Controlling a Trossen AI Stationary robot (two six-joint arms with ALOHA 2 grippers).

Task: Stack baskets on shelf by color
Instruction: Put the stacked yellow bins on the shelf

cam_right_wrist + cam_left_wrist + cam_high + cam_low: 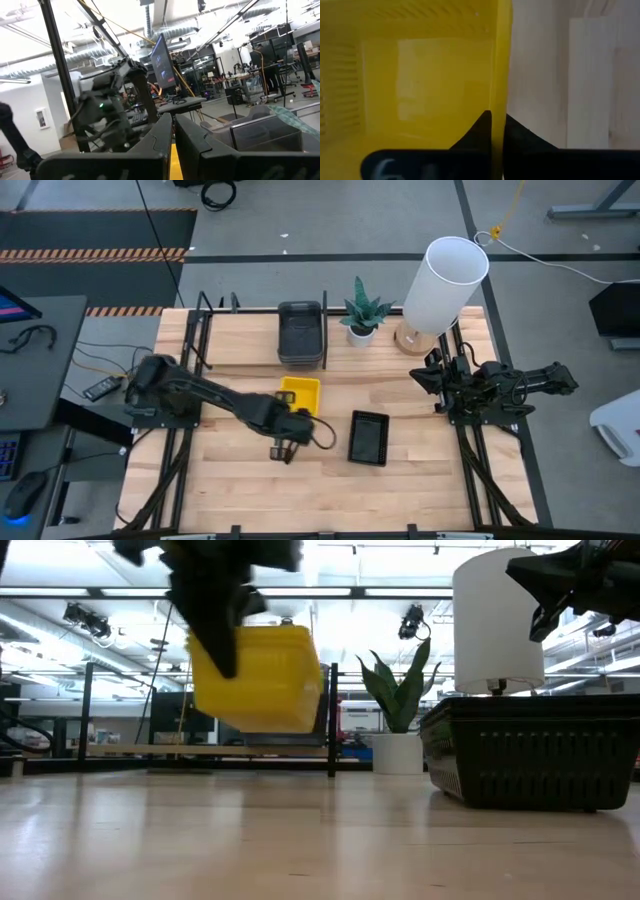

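My left gripper [297, 418] is shut on a yellow basket [300, 392], which hangs tilted above the table in the low view [262, 680]. On the table to its right a black slatted basket [368, 437] rests on its base. Dark grey baskets [300, 333] sit on the shelf [240, 340] along the far edge. My right gripper [173, 131] is shut with nothing between its fingers; its arm waits folded at the table's right side [490, 385]. My left gripper pinches one wall of the yellow basket [499, 107] at its rim, one finger [480, 132] inside the basket and the other outside. The fingers come steeply from above, at the basket's near end. The basket is lifted clear of the table and hangs tilted.
A white plant pot [361, 332] and a large white cylinder lamp [443, 283] stand at the far right, by the shelf. Black metal uprights [332, 720] frame the shelf. Bare wood lies along the table's near part [330, 495].
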